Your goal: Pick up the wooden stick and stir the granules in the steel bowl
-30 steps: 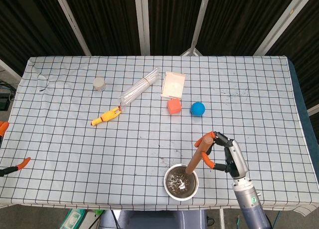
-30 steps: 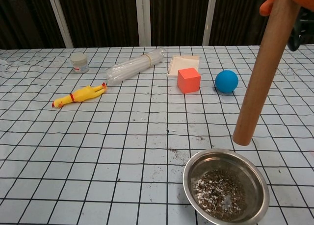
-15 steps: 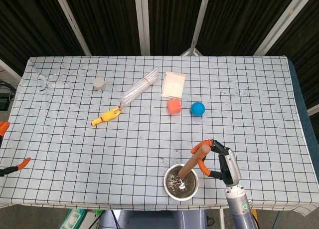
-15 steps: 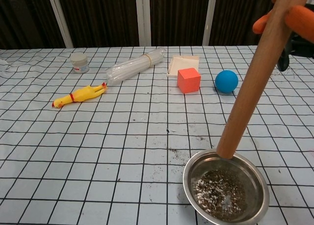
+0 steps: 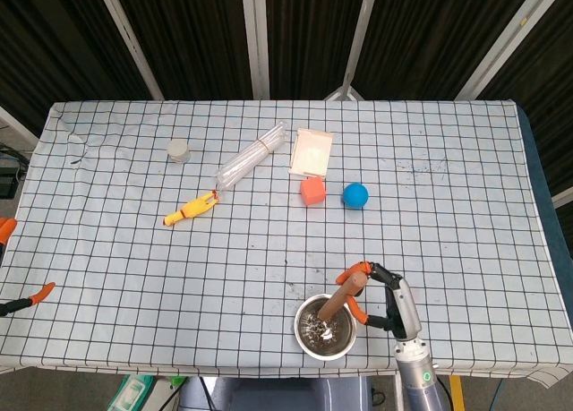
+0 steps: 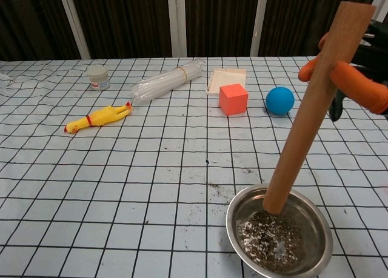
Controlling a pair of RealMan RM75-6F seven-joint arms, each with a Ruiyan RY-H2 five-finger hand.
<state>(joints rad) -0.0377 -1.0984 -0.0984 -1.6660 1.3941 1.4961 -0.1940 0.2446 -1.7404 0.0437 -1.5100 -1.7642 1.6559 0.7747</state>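
Right hand: clamped on the upper part of the stick, orange fingertips wrapped round it; seen at the near right edge of the table in the head view.

Stick: held tilted, top leaning to the right, lower end inside the bowl, near its middle. Whether the tip touches the granules cannot be told from either view; it appears at or just above them.

Bowl: steel, at the near edge of the table, right of centre. Granules lie in its bottom, dark with pale specks. A few stray grains sit on the cloth just left of the bowl.

Step in hand, as judged: the pick-up is done; the stick is entering the bowl and the stirring proper is about to begin. Next move calls for a slight lowering into the granules, then a circular sweep kept inside the rim, gently, lest the light bowl slide or tip.

Left hand: only orange tips at the far left edge of the head view; state cannot be told.

Mid-table: yellow toy chicken, orange cube, blue ball.

Further back: clear tube bundle, flat box, small jar.
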